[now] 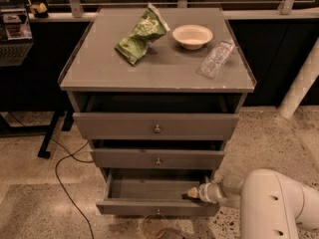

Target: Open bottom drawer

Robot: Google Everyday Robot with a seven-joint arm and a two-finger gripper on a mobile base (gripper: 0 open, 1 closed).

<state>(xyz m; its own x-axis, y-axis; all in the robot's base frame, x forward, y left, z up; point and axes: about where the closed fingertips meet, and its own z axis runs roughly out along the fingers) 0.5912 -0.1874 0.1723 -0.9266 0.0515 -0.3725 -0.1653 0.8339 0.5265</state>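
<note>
The bottom drawer (149, 206) is the lowest and narrowest of three grey drawers in the cabinet. It stands pulled out, its grey inside showing, with a small round knob (158, 212) on its flat front. My gripper (191, 194) reaches in from the lower right on a white arm (271, 205). Its tip sits over the right end of the open drawer, just behind the front panel.
The middle drawer (157, 159) and top drawer (156, 127) each show a dark gap above their fronts. On the cabinet top (99, 68) lie a green chip bag (141, 34), a white bowl (192, 36) and a clear plastic bottle (216, 59). A black cable (62, 176) runs over the floor at left.
</note>
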